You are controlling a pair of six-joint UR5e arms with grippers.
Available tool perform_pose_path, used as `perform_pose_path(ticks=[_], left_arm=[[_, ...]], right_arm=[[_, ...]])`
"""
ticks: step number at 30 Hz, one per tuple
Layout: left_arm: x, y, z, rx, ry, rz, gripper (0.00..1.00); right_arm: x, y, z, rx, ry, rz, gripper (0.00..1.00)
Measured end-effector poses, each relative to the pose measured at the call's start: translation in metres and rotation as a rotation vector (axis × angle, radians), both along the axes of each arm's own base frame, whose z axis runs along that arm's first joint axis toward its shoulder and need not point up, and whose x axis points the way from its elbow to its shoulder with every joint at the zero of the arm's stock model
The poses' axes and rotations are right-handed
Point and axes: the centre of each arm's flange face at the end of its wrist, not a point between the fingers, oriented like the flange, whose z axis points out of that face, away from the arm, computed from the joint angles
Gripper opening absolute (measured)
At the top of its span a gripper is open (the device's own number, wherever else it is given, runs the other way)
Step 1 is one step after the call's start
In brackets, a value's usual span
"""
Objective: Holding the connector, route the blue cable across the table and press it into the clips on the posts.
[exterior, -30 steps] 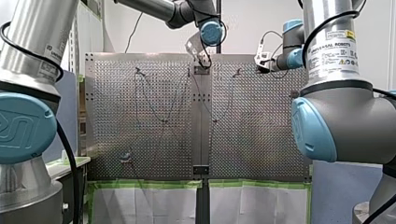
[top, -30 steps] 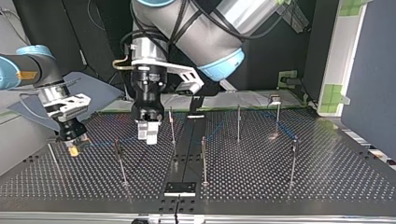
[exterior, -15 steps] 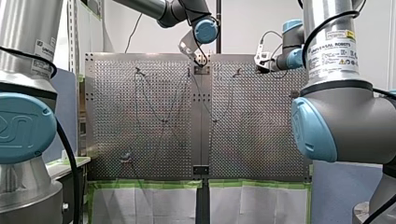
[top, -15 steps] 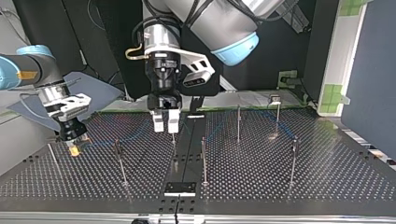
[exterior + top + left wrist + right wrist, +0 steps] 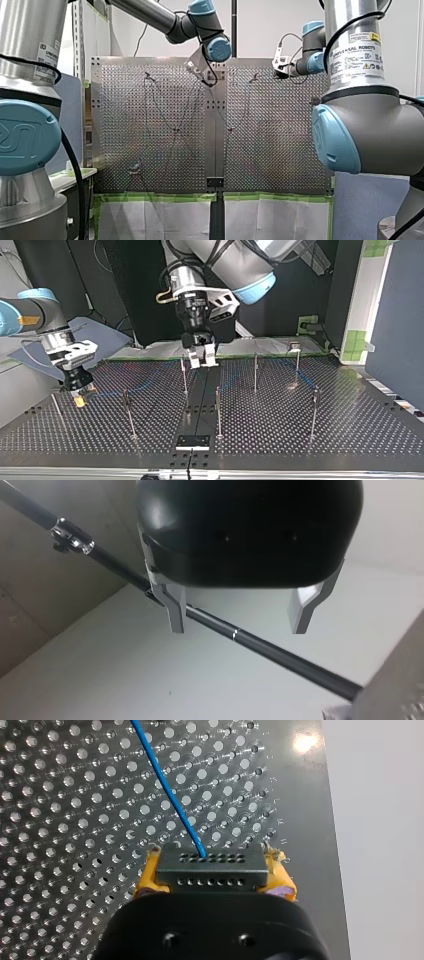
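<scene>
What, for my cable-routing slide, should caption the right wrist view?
My right gripper clamps the grey connector between yellow-padded fingers, the blue cable running out over the perforated table.

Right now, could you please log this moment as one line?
right fingers: shut on connector | left fingers: open, empty | cable: leaves connector

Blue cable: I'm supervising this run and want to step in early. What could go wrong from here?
The left gripper, open, hangs close beside a thin post; coming down, it might strike or bend it. The right gripper is shut on the connector with one blue cable leaving it; a hard pull could tug the connector askew in the yellow pads.
</scene>
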Motion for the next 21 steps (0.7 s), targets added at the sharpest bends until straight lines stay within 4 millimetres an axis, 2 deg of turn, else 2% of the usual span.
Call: perform_pose_path(ticks=[10, 21], left_arm=[[-0.006, 0.010, -0.038, 0.016, 0.020, 0.040, 1.00], [-0.015, 0.011, -0.067, 0.045, -0.005, -0.012, 1.00]], right_arm=[[0.000, 0.000, 0.000, 0.001, 0.000, 0.000, 0.00], [0.000, 0.000, 0.000, -0.001, 0.000, 0.000, 0.00]])
